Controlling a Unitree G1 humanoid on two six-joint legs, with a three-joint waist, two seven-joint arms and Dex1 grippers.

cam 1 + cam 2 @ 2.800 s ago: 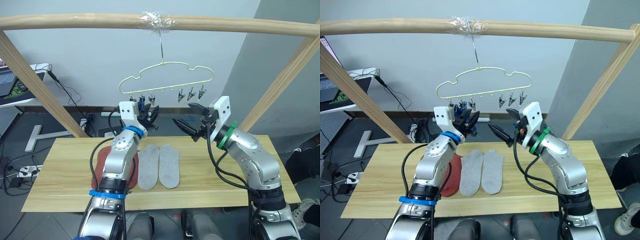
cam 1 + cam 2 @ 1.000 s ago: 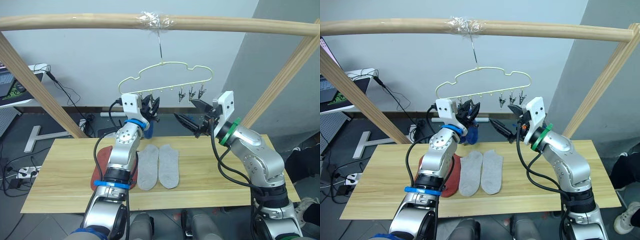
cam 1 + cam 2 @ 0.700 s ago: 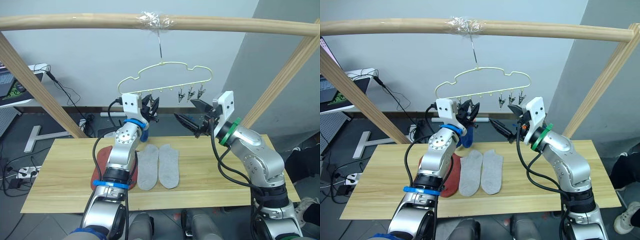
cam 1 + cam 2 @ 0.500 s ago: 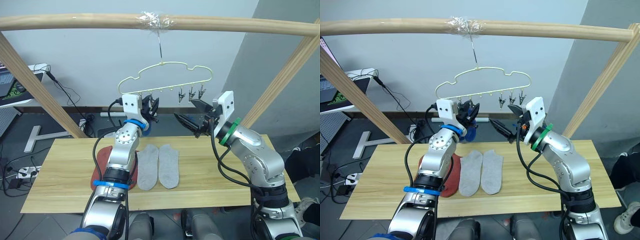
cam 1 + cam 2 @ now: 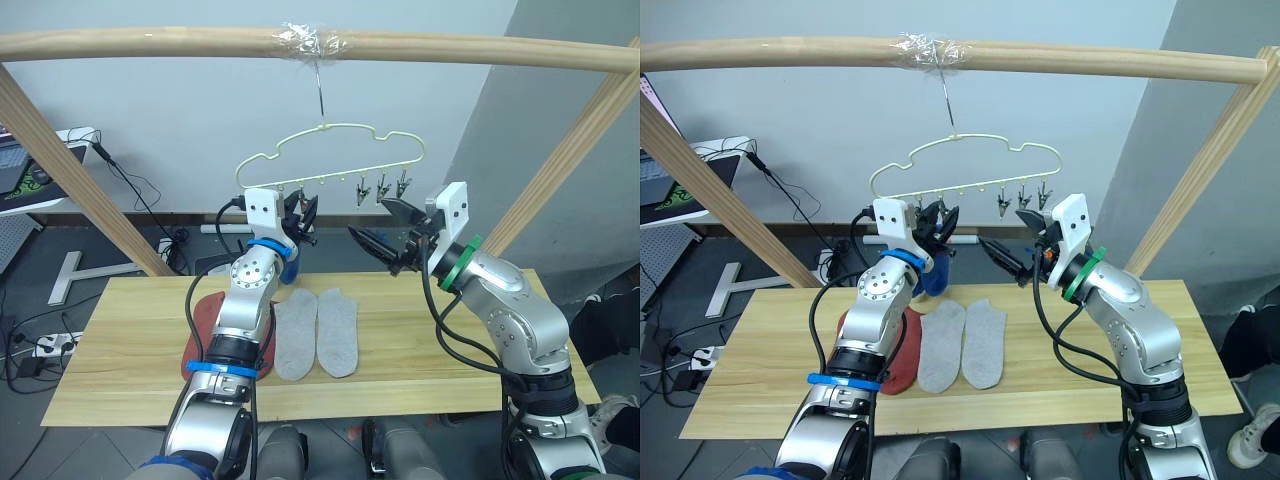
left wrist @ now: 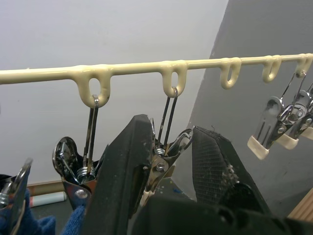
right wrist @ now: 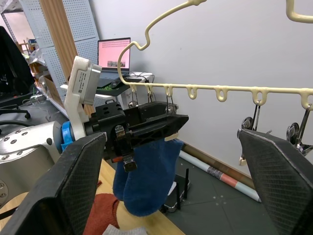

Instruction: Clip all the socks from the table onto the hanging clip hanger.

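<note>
The pale yellow-green clip hanger (image 5: 330,135) hangs from the top pole. Two blue socks (image 7: 146,169) hang from its leftmost clips. My left gripper (image 5: 302,208) is raised to the bar, part open around the third clip (image 6: 164,161), a finger beside each handle. Three bare clips (image 5: 382,187) hang at the hanger's right end. My right gripper (image 5: 368,220) is wide open and holds nothing, just right of the left gripper and below those clips. On the table (image 5: 440,350) lie two light grey socks (image 5: 296,333) (image 5: 338,330) side by side. Left of them, a rust-red sock (image 5: 200,330) is partly hidden by my left arm.
A round wooden pole frame (image 5: 150,42) spans overhead, its slanted legs (image 5: 70,170) coming down behind both table ends. A laptop (image 7: 113,54) and cables stand in the background to the left.
Since 2.8 s ago my left gripper has shifted slightly at the hanger's clips and my right gripper has lifted slightly. Over the last second both arms hold still.
</note>
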